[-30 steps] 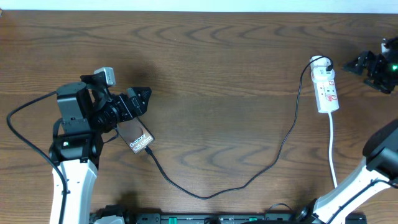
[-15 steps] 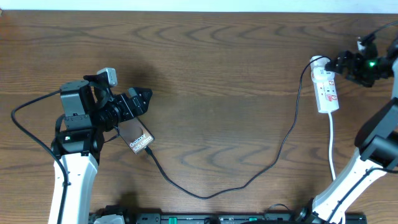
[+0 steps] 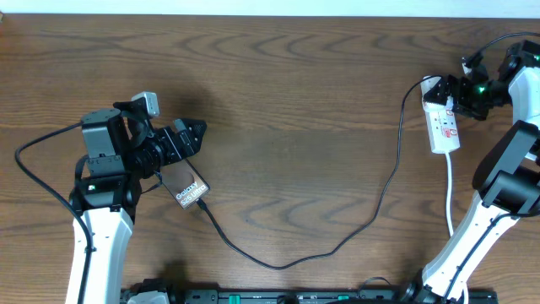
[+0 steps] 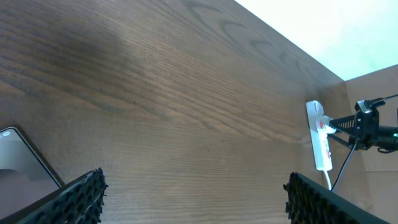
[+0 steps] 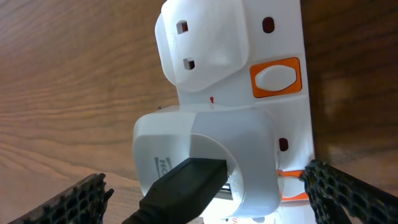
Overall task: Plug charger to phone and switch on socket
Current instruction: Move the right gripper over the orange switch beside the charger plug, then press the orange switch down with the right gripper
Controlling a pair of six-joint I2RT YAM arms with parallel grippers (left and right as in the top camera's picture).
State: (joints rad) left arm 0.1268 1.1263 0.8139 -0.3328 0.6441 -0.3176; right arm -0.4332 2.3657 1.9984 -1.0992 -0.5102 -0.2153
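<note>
The phone (image 3: 188, 189) lies face up on the table just right of my left arm, with the black charger cable (image 3: 337, 245) plugged into its lower end. Its corner shows in the left wrist view (image 4: 18, 155). The cable curves across the table to a white adapter (image 5: 211, 155) on the white socket strip (image 3: 443, 122). My left gripper (image 3: 192, 135) is open and empty high above the table, beyond the phone. My right gripper (image 3: 456, 93) is open, over the strip's far end, its fingers (image 5: 205, 199) either side of the adapter. An orange switch (image 5: 275, 77) shows on the strip.
The strip's white cord (image 3: 451, 207) runs down toward the front edge beside my right arm. A black rail (image 3: 295, 297) lies along the front edge. The wood table (image 3: 295, 101) spans the view. The strip also shows far off in the left wrist view (image 4: 318, 134).
My right gripper moved left from the table's far right edge until it sits over the strip's top end. The left arm, phone and cable have stayed put.
</note>
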